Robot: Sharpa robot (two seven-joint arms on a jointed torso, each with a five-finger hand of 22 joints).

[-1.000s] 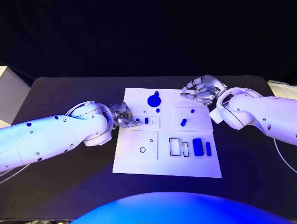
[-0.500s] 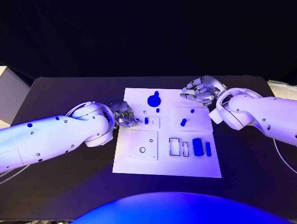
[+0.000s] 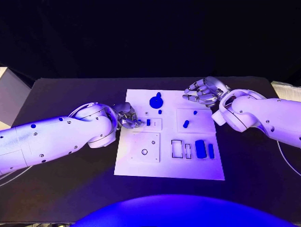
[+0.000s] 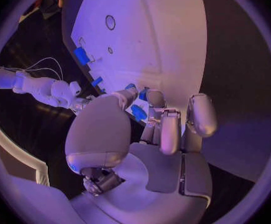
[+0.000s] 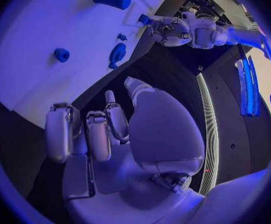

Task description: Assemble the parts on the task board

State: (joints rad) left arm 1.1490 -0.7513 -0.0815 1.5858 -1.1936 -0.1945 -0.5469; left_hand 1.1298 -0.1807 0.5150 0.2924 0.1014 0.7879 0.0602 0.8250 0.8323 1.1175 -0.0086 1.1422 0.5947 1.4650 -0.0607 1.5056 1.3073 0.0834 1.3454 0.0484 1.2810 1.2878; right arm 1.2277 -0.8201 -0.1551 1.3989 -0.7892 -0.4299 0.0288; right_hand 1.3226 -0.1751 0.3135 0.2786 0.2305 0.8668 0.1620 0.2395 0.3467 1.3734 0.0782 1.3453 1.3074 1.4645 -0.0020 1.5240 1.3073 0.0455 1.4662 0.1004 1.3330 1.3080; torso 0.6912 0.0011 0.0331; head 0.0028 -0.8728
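Task board (image 3: 169, 168) sits mid-table, white, with blue parts on it. Change over the last second is tiny: left hand (image 3: 127, 117) at the board's left edge has crept slightly further in toward the small square recess, and the small blue part (image 3: 149, 122) there looks about where it was. In the left wrist view the left hand (image 4: 163, 122) has its fingers (image 4: 170, 129) curled down onto a blue part (image 4: 138, 112), thumb and a finger closed on it, so I read it as pinching that piece at the recess. Whether it's seated I cannot tell. Right hand (image 3: 205, 91) has stayed put off the board's far right corner, fingers curled in, holding nothing; the right wrist view shows the same hand (image 5: 110, 129) empty above the dark table. Other parts unchanged: round keyed part (image 3: 155, 101) near the far edge, small peg (image 3: 185, 124) in the middle, two long bars (image 3: 201, 148) by the slots on the near right. Judgement: insertion of the small piece is in progress, slow fine alignment; most parts still unplaced, so the task is at an early stage.
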